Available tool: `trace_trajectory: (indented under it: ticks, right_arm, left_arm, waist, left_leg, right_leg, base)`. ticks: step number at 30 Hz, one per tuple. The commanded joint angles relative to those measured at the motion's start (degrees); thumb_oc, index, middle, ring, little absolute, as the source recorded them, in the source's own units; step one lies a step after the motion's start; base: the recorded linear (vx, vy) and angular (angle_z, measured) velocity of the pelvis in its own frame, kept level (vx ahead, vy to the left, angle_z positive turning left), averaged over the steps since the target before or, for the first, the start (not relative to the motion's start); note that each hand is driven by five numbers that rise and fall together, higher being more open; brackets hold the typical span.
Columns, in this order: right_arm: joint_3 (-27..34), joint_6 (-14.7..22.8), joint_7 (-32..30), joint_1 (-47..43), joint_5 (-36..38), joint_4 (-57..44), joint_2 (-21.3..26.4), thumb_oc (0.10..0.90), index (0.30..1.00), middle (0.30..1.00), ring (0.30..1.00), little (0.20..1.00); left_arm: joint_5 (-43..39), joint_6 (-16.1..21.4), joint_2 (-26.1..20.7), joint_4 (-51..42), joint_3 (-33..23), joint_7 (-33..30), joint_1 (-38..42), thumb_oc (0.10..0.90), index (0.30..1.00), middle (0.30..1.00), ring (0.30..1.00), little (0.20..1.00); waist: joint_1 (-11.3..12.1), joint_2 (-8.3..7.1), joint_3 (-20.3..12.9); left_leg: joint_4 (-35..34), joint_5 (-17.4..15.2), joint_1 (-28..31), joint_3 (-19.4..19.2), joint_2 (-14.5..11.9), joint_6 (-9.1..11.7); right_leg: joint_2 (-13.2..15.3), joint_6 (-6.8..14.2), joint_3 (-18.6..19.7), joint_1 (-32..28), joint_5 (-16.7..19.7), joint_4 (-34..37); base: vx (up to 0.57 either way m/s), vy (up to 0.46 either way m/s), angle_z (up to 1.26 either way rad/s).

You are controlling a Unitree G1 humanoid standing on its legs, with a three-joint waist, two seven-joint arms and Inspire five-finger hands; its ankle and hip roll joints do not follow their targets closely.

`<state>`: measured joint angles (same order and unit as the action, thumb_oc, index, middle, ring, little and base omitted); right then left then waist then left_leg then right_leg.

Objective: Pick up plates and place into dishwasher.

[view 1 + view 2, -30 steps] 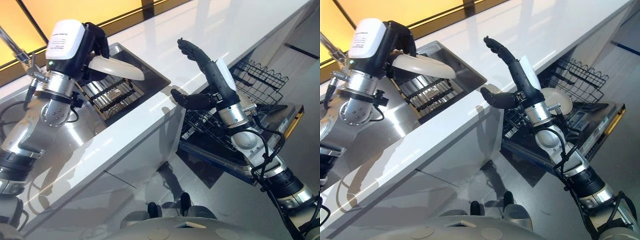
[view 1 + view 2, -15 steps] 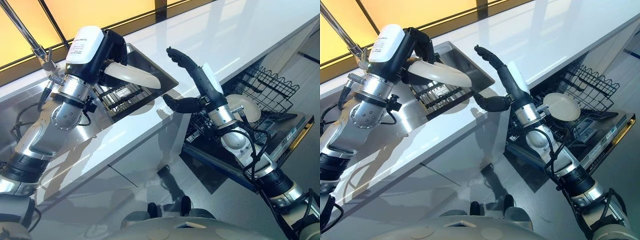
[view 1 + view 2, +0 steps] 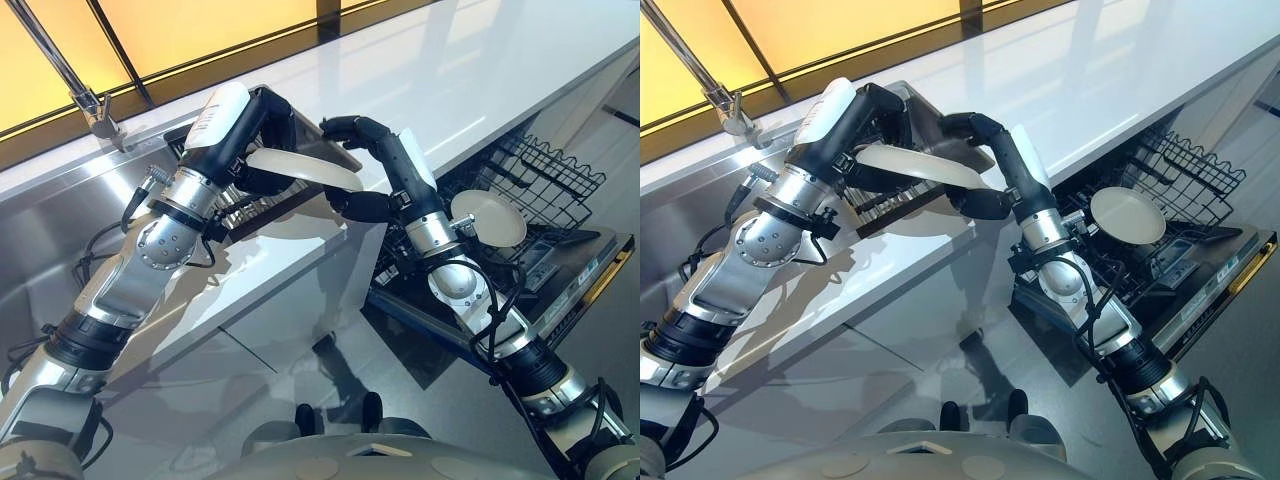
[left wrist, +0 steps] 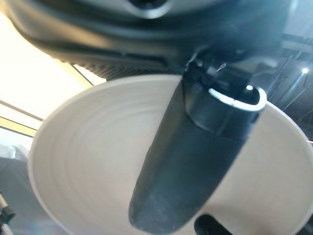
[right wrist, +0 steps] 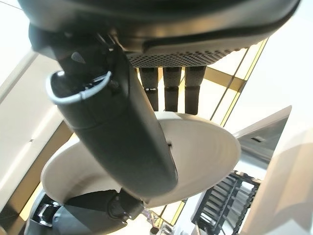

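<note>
My left hand (image 3: pixel 250 125) is shut on a white plate (image 3: pixel 300 168), held tilted above the counter edge by the sink. In the left wrist view its thumb (image 4: pixel 190 161) lies across the plate (image 4: pixel 83 156). My right hand (image 3: pixel 362 135) meets the plate's other end, with its fingers still open above the rim and its thumb (image 3: pixel 358 207) beneath. The right wrist view shows the plate (image 5: pixel 200 142) between that thumb (image 5: pixel 122 127) and the fingers (image 5: pixel 168 88). A second white plate (image 3: pixel 488 218) stands in the dishwasher rack (image 3: pixel 545 165).
A white counter (image 3: pixel 450 70) runs across the back. The steel sink (image 3: pixel 60 230) with a faucet (image 3: pixel 88 100) lies at left, and a dark dish rack (image 3: pixel 262 200) sits in it under the held plate. The open dishwasher door (image 3: pixel 585 280) juts out at lower right.
My left hand has carried the plate rightward and lower. My right hand, raised with straight fingers before, has come down and begun to close at the plate's end. The camera has shifted too.
</note>
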<state>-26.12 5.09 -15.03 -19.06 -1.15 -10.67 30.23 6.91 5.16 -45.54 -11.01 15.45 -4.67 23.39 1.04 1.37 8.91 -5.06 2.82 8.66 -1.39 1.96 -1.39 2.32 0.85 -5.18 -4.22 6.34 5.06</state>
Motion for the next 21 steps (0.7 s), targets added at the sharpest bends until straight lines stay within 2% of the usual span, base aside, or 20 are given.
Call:
trace_trajectory:
  ticks: [1,10,11,12,13,16,21]
  right_arm:
    - [-0.6,4.5,-3.6,-7.1,0.3,-3.2,-3.0,0.100,0.300,0.300,0.300,0.200]
    - [0.2,4.7,-5.2,-6.0,-0.8,-3.8,-3.4,0.100,0.300,0.300,0.300,0.200]
    - [0.6,4.8,-5.3,-5.8,-0.9,-3.9,-3.3,0.100,0.300,0.300,0.300,0.200]
    - [0.9,5.0,-5.7,-5.6,-1.0,-3.9,-3.2,0.100,0.300,0.300,0.300,0.200]
    - [1.3,5.2,-6.2,-5.4,-1.0,-4.0,-3.0,0.100,0.300,0.300,0.300,0.200]
    - [2.7,5.8,-7.2,-4.7,-1.7,-4.0,-3.0,0.100,0.300,0.300,0.300,0.200]
    - [8.2,7.8,-11.4,-2.6,-1.7,-4.4,-1.9,0.100,0.300,0.300,0.300,0.200]
  left_arm:
    - [-2.1,4.0,1.5,-3.6,1.6,-2.3,7.6,0.100,0.300,0.300,0.300,0.200]
    - [-0.8,3.6,2.4,-4.1,1.6,-2.8,6.8,0.100,0.300,0.300,0.300,0.200]
    - [-0.9,3.4,2.3,-4.2,1.4,-3.1,6.6,0.262,0.439,0.439,0.439,0.362]
    - [-1.1,3.4,2.1,-4.2,1.1,-3.7,6.2,0.353,0.516,0.516,0.516,0.453]
    - [-1.2,3.2,2.0,-4.1,0.8,-3.6,6.0,0.800,0.900,0.900,0.900,0.900]
    - [-1.3,2.7,2.5,-4.1,0.2,-2.9,4.8,0.800,0.900,0.900,0.900,0.900]
    - [-1.7,-0.4,2.6,-1.9,-2.7,1.5,-1.1,0.800,0.900,0.900,0.900,0.900]
  waist:
    - [-0.2,-0.65,-7.6]
    - [-0.6,-0.62,-7.7]
    - [-0.6,-0.58,-7.8]
    - [-0.6,-0.53,-7.7]
    - [-0.6,-0.50,-7.7]
    - [-0.5,-0.46,-7.6]
    - [0.0,-0.34,-7.4]
  left_leg:
    - [0.7,-4.4,-1.1,-3.4,0.7,0.3]
    - [0.7,-4.4,-1.0,-4.0,0.5,0.3]
    - [0.7,-4.4,-1.0,-4.0,0.5,0.3]
    - [0.6,-4.5,-0.9,-3.9,0.6,0.2]
    - [0.7,-4.5,-0.9,-3.9,0.6,0.2]
    - [0.7,-4.5,-0.8,-3.7,0.5,0.2]
    - [0.9,-4.5,-0.7,-3.2,0.6,0.1]
  right_leg:
    - [-0.1,4.0,-0.5,-1.9,-6.0,-2.6]
    - [-0.3,3.8,-0.2,-2.1,-6.0,-2.2]
    - [-0.3,3.8,-0.1,-2.1,-6.0,-2.2]
    - [-0.4,3.8,-0.1,-2.1,-6.1,-2.3]
    - [-0.4,3.8,-0.1,-2.1,-6.2,-2.4]
    - [-0.4,3.8,-0.2,-2.2,-6.3,-2.6]
    - [-0.4,3.7,-0.6,-2.5,-6.3,-2.5]
  base:
    - [0.00,0.000,0.00]
    - [0.00,0.000,0.00]
    - [0.00,0.000,0.00]
    - [0.00,0.000,0.00]
    - [0.00,0.000,0.00]
    - [0.00,0.000,0.00]
    - [0.00,0.000,0.00]
